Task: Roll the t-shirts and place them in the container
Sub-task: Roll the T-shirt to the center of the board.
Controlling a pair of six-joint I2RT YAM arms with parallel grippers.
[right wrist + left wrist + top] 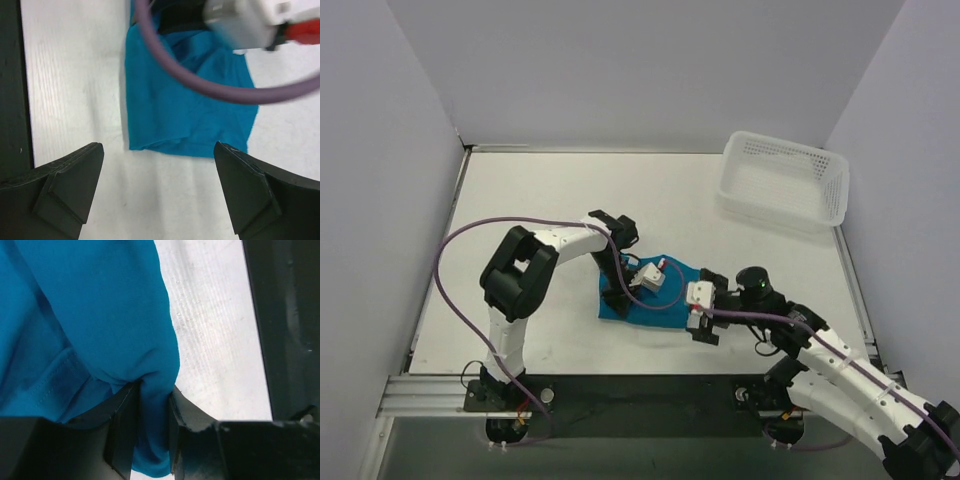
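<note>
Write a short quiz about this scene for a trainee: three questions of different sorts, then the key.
1. True or false: the left gripper pinches the t-shirt between its jaws.
2. The jaws of the right gripper are: A) shut on cloth; B) open and empty; C) out of view.
3. Fill in: the white basket stands at the table's far ___ corner.
Key: 1 true; 2 B; 3 right.
</note>
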